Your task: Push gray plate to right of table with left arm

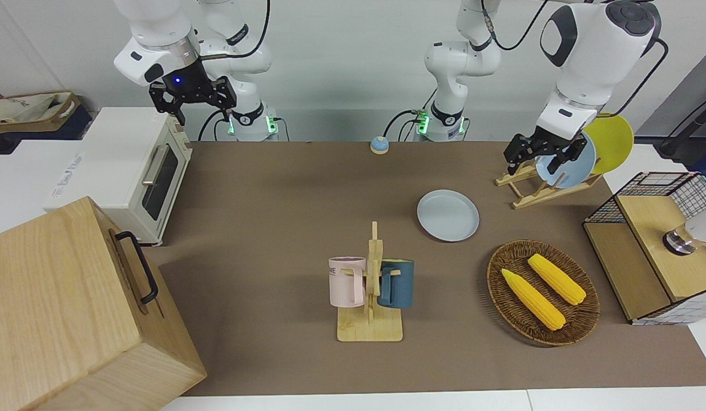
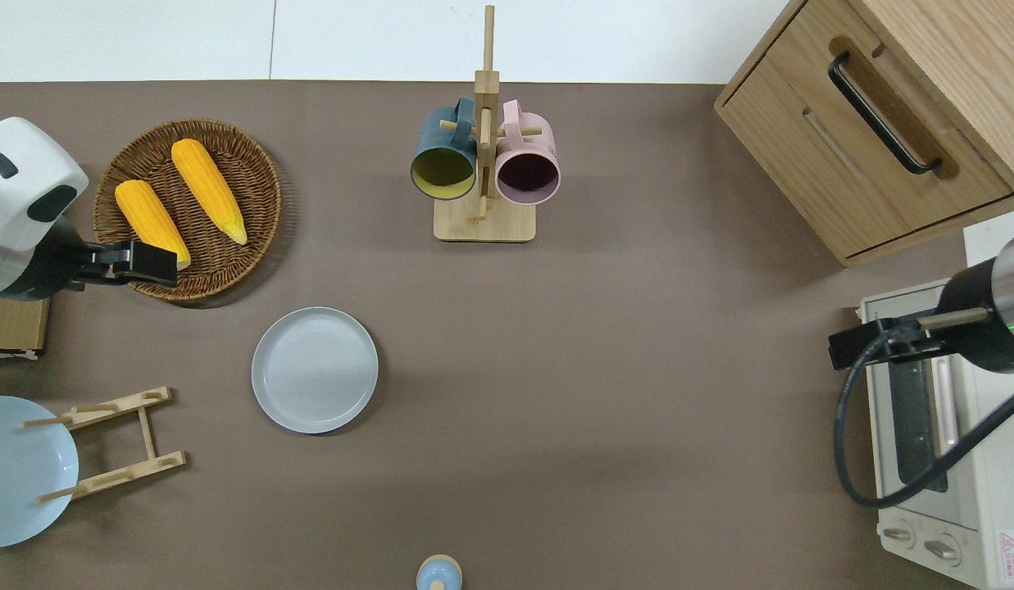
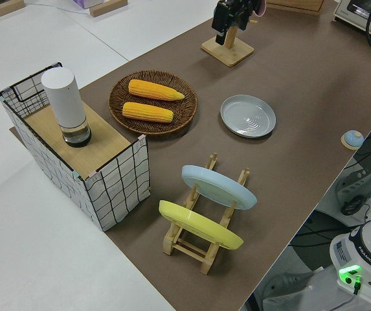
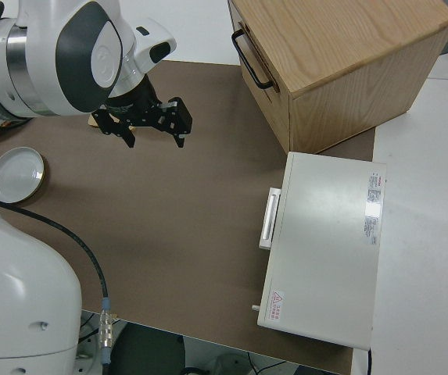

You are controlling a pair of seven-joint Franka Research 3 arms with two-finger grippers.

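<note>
Plate (image 2: 314, 369) sat untouched; your push hadn't begun.
Your left gripper (image 1: 536, 154), fingers spread and empty, needed lowering beside its rim; right arm was parked.

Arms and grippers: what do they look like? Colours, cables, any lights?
Both arms are white and jointed with dark round joint caps and black cables. Left gripper is black and two-fingered. Right gripper is black, with a blue light on its base. Green lights glow at both arm bases.
</note>
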